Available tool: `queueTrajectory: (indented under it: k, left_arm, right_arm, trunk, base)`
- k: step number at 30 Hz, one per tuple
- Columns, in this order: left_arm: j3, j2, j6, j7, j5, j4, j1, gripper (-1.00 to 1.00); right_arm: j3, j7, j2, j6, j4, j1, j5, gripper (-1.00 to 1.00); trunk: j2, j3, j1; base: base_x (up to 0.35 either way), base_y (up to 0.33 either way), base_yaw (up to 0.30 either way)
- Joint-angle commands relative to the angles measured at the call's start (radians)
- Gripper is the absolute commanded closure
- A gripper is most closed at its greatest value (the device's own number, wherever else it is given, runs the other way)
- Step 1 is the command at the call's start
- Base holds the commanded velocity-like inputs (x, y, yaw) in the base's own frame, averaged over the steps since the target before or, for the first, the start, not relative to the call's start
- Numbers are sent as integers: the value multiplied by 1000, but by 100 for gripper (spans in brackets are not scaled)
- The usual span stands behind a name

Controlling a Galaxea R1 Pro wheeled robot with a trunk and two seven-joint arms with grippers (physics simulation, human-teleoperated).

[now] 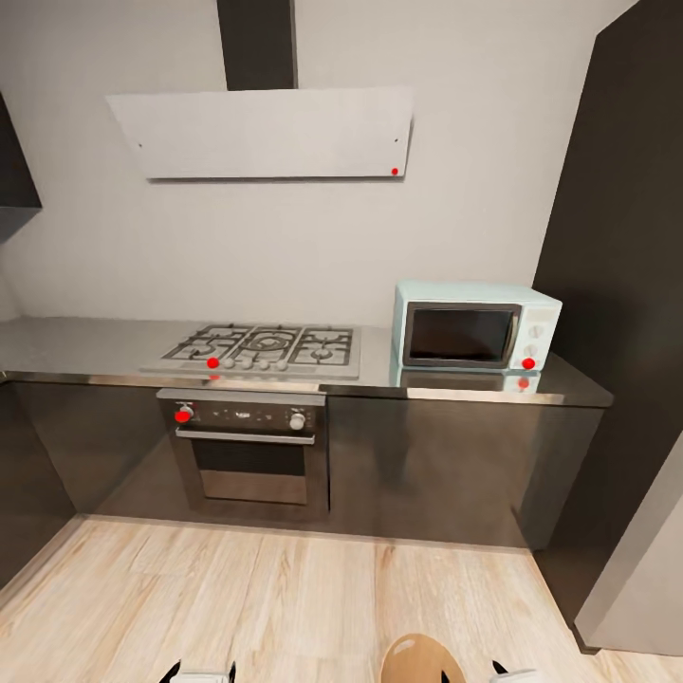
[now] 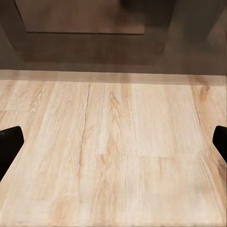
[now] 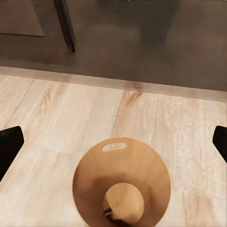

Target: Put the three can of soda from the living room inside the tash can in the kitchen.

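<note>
The tash can (image 3: 121, 182) sits below between the wide-apart fingers of the right gripper (image 3: 113, 142); the left gripper (image 2: 113, 142) is wide too, over wood floor (image 2: 113, 156) before the oven (image 1: 249, 451).

A desk (image 1: 95, 346) runs along the back wall. A gas hob (image 1: 261, 349) sits on it left of centre, with an oven (image 1: 249, 451) built in directly below and an extractor hood (image 1: 261, 133) on the wall above. A microwave (image 1: 474, 327) stands on the desk to the right, beside a tall cabinet (image 1: 617, 285). The tash can (image 1: 422, 662) stands on the floor (image 1: 237, 598) before the desk, nearest the camera.
</note>
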Motion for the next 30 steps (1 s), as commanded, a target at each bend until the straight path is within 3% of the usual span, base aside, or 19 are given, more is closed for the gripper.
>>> queueTrajectory:
  k: [1,7,10,13,14,16,17,18,19,20,21,22,23,24,30]
  left_arm:
    - [0,0,0,0,0,4,0,-100]
    - [2,0,0,0,3,16,0,-100]
    - [2,0,0,0,3,17,-1,-100]
    - [2,0,0,-1,3,18,-1,-100]
    - [2,0,0,-1,3,18,-1,-100]
    - [2,0,0,-1,2,18,-1,-100]
    - [2,0,0,-1,2,18,-1,-100]
    - [3,0,0,-1,2,18,-1,-100]
    - [3,0,0,-1,2,18,-1,-100]
    - [3,0,0,-1,3,18,-2,-100]
    - [3,0,0,-1,3,18,-2,-100]
    - [4,0,0,-1,3,18,-2,-100]
    - [4,0,0,-1,2,18,-2,-100]
    - [4,0,0,-1,2,18,-2,-100]
    - [5,0,0,-2,1,18,-2,-100]
  right_arm:
    - [0,1,-1,0,0,0,0,-100]
    - [2,9,4,14,-39,-8,1,-100]
    - [2,10,5,97,-99,-11,1,-100]
    - [3,8,5,278,-161,-26,1,-100]
    - [2,7,4,410,-201,-52,0,-100]
    - [1,7,2,536,-231,-92,-3,-100]
    - [1,8,1,600,-242,-118,-5,-100]
    - [-1,9,-1,735,-258,-181,-8,-100]
    - [-2,9,-2,805,-262,-216,-10,-100]
    - [-6,10,-3,946,-264,-292,-12,-100]
    - [-7,10,-4,1014,-261,-331,-13,-100]
    - [-10,7,-6,1137,-241,-412,-14,-100]
    - [-11,7,-6,1181,-226,-450,-14,-100]
    - [-11,7,-6,1181,-226,-450,-14,-100]
    - [-15,5,-9,1320,-30,-704,-14,-100]
  trunk:
    - [0,0,0]
    - [0,0,0]
    - [0,0,0]
    - [0,0,0]
    - [0,0,0]
    - [0,0,0]
    - [0,0,0]
    - [0,0,0]
    - [0,0,0]
    - [0,0,0]
    - [0,0,0]
    - [0,0,0]
    - [0,0,0]
    - [0,0,0]
    - [0,0,0]
  base:
    - [0,0,0]
    - [0,0,0]
    - [0,0,0]
    - [0,0,0]
    - [0,0,0]
    - [0,0,0]
    - [0,0,0]
    - [0,0,0]
    - [0,0,0]
    - [0,0,0]
    - [0,0,0]
    - [0,0,0]
    - [0,0,0]
    - [0,0,0]
    - [0,0,0]
